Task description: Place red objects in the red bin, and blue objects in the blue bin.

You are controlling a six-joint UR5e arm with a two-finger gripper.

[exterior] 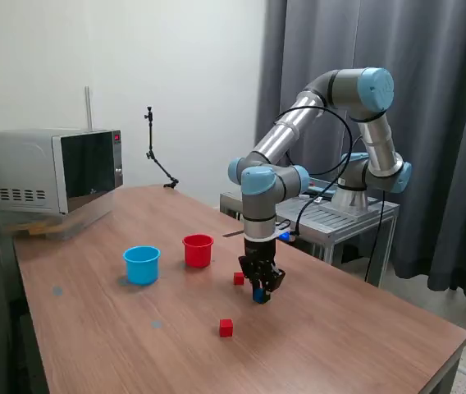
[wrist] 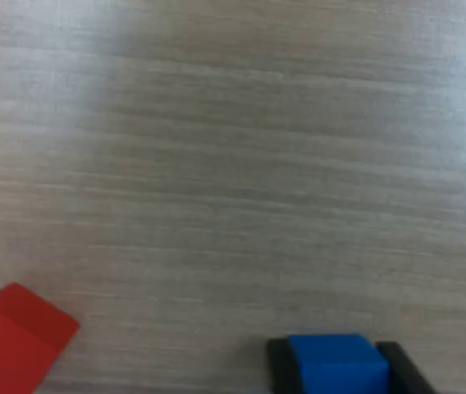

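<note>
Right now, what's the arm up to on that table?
The gripper is low over the wooden table, with a blue cube between its fingers, which look closed on it; whether the cube is off the wood I cannot tell. One red cube lies just beside the gripper, and another red cube sits nearer the camera. The red cup and the light blue cup stand side by side toward the exterior view's left. Their contents are hidden.

- We see the exterior view evenly and softly lit, with faint shadows on the surface [exterior: 315, 328] just beside the blue cup [exterior: 142, 264].
- We find the wrist view blurred throughout; the red cube [wrist: 15, 341] looks soft-edged, the wood grain smeared.
</note>
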